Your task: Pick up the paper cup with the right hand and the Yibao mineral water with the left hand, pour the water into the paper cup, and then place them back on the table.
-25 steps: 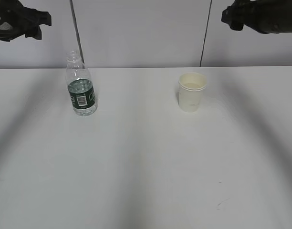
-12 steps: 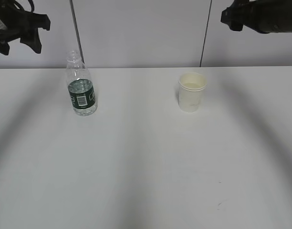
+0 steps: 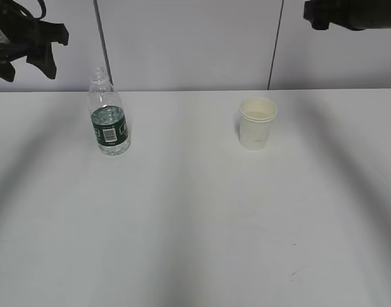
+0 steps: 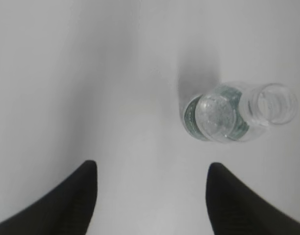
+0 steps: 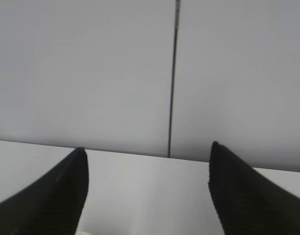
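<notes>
The Yibao mineral water, a clear capless bottle with a dark green label, stands upright on the left of the white table. The cream paper cup stands upright to its right. My left gripper hangs high above the table, left of the bottle, open and empty. In the left wrist view the bottle shows from above, ahead and right of the open gripper. My right gripper is high above and to the right of the cup, at the frame's top edge. In the right wrist view it is open and empty.
A grey panelled wall with dark vertical seams rises behind the table's far edge. Faint specks mark the table near the front right. The arms cast soft shadows across the tabletop.
The left gripper has turned and shifted slightly at the upper left. The right arm has risen and drawn back to the right, partly out of frame. Bottle and cup have not moved.
</notes>
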Motion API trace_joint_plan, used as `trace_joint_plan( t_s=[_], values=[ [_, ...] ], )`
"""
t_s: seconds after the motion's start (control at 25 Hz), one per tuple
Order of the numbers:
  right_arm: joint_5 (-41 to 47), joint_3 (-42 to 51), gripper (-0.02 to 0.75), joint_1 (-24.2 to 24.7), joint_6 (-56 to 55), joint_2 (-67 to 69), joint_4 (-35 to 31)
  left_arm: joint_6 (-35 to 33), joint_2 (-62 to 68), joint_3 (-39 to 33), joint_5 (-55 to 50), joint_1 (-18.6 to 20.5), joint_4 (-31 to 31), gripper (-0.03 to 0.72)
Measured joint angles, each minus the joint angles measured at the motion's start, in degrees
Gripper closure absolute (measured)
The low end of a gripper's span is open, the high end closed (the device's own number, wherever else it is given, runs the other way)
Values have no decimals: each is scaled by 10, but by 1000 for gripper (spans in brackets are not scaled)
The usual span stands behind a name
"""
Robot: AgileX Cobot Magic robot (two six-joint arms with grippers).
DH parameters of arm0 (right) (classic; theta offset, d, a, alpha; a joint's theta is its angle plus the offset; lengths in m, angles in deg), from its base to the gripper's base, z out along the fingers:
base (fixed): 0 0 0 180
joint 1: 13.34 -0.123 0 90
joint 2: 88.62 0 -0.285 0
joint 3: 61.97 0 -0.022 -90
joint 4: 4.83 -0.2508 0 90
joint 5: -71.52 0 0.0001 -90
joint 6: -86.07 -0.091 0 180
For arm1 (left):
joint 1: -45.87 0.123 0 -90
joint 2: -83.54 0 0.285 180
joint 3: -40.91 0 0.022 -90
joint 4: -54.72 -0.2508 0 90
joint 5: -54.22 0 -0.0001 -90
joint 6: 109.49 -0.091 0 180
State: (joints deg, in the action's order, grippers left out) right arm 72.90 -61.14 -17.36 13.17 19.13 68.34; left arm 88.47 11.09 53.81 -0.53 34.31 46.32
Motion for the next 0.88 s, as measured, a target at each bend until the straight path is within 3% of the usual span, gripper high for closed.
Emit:
trace_joint_plan(
  t_s=[0.24, 0.64, 0.88],
  values=[
    [80, -18, 145, 0, 0, 18, 5, -15, 0, 1, -67, 0, 1, 258],
    [101, -18, 163, 0, 0, 18, 3, -28, -1, 4, -155, 0, 7, 258],
    [190, -18, 166, -13, 56, 16, -66, -54, -24, 4, -159, 0, 48, 260]
  ],
)
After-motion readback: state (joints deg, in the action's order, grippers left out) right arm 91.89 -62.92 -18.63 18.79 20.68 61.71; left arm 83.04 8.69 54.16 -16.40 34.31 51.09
